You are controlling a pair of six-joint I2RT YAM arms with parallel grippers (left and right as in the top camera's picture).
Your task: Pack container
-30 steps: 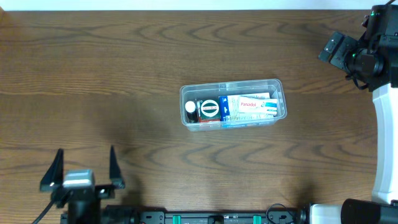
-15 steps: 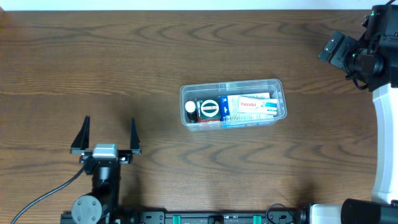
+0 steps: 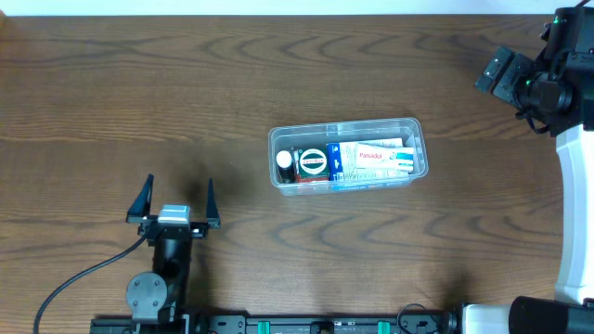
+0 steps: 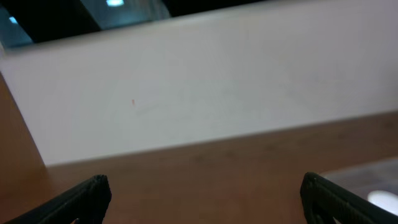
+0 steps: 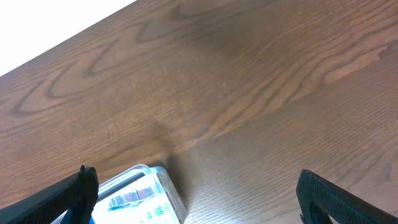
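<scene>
container (image 3: 416, 130): clear plastic tub, rectangular, rounded corners, rolled rim, shallow. stands upright and open-topped near the middle of the bench (image 3: 139, 93), long side running left to right, right end tipped slightly toward the far edge. packed full. contents, left to right: dark bottle (image 3: 285, 162) with white cap at the left end; round green-and-white labelled item (image 3: 313, 161) beside it; white box (image 3: 376, 152) with red lettering; blue-and-white box (image 3: 367, 178) along the near wall. one corner shows in the right wrist view.

Container (image 5: 149, 169) cut off by right wrist view's lower edge, left wrist view blurred throughout
</scene>
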